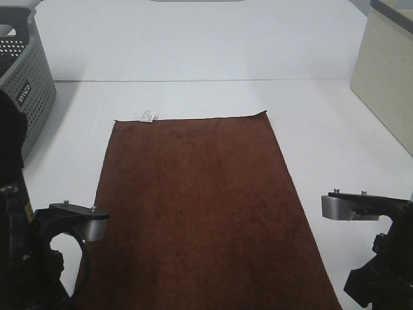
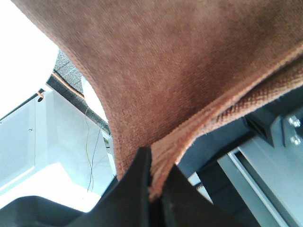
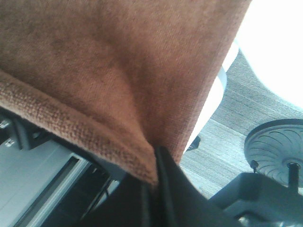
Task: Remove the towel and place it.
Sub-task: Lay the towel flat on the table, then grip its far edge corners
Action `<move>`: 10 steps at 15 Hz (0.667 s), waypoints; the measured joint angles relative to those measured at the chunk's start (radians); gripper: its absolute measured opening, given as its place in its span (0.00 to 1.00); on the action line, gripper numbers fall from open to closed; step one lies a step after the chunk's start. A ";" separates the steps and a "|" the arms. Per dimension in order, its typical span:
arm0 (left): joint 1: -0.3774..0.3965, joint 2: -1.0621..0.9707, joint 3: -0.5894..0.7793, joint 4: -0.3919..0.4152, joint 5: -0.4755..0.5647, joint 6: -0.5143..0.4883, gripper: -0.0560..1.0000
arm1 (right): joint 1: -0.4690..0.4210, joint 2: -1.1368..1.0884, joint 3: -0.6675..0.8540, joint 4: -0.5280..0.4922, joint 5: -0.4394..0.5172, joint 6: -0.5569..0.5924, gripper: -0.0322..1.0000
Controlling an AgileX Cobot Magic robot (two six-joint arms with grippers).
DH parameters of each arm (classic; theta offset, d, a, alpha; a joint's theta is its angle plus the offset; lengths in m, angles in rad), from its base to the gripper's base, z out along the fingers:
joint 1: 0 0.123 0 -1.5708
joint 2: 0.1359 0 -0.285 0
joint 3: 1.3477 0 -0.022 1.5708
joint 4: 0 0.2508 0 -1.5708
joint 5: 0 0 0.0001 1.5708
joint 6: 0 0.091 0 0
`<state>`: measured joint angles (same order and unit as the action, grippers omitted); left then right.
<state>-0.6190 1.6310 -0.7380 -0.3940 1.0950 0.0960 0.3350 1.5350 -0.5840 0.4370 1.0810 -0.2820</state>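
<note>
White tabletop [image 1: 193,58], evenly lit; grey perforated basket [image 1: 26,71] at the far left, beige box [image 1: 387,71] at the far right.

Left gripper [image 2: 151,165]: jaws pinched together on the hem of the towel [image 2: 180,71]. Cloth is sandwiched between the dark fingers and fans away from the pinch with a fold running out of it.

Right gripper [image 3: 154,163]: same condition, jaws clamped on a hemmed edge of the towel, fabric gathering into the grip.

Both wrist views show frame parts and floor past the cloth, so I judge the two pinches sit at the near corners, just off the table's front edge. From the high camera the fingertips themselves are out of sight at the lower frame edge.

Outward: the brown towel lies spread flat and lengthwise down the middle of the table. Its far edge is square and touches the surface, with the white tag [image 1: 148,115] at the far-left corner. No wrinkles visible across the body.

Progress: grasp secured at both near corners. The towel is already out and laid on the table. Only letting go of it remains. Destination is the tabletop.
</note>
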 joint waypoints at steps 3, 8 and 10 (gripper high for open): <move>0.000 0.092 -0.043 -0.013 -0.014 0.001 0.05 | -0.001 0.097 0.002 -0.011 -0.053 -0.022 0.04; -0.016 0.140 -0.045 -0.030 -0.032 0.001 0.16 | -0.001 0.104 0.004 0.002 -0.059 -0.033 0.04; -0.069 0.145 -0.045 -0.030 -0.043 0.001 0.25 | -0.001 0.104 0.004 0.028 -0.059 -0.057 0.07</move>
<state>-0.6880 1.7760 -0.7830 -0.4240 1.0520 0.0970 0.3340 1.6390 -0.5800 0.4650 1.0220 -0.3390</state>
